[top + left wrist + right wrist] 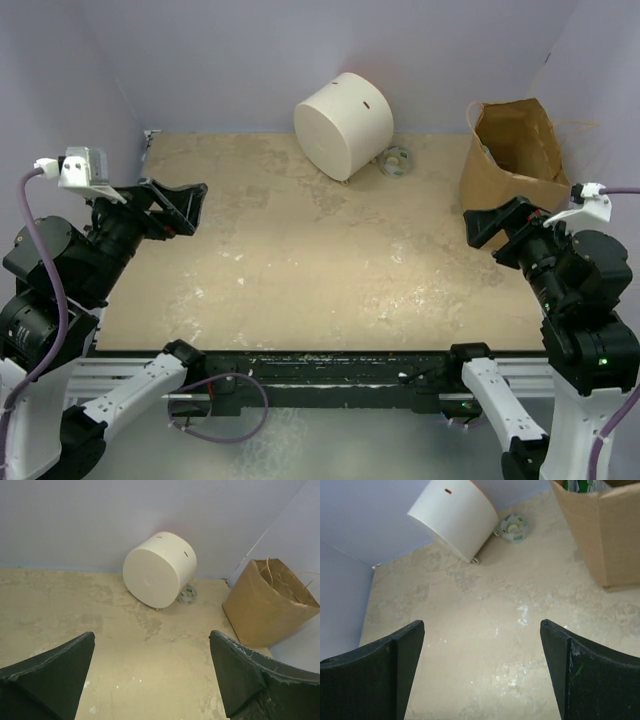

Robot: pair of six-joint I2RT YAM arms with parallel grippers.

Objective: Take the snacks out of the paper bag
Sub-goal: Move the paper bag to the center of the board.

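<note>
Indoors, scuffed table (300,285), lavender walls (230,50), paper bag (500,185)

No word, brand or number can be read anywhere. A packet (585,485) at the mouth of the bag (610,535) shows green and white print, cut off by the frame edge. The tape roll (514,527) has green and yellow marks, too small to read. The cylinder (455,520) bears only two short dashes.
</note>
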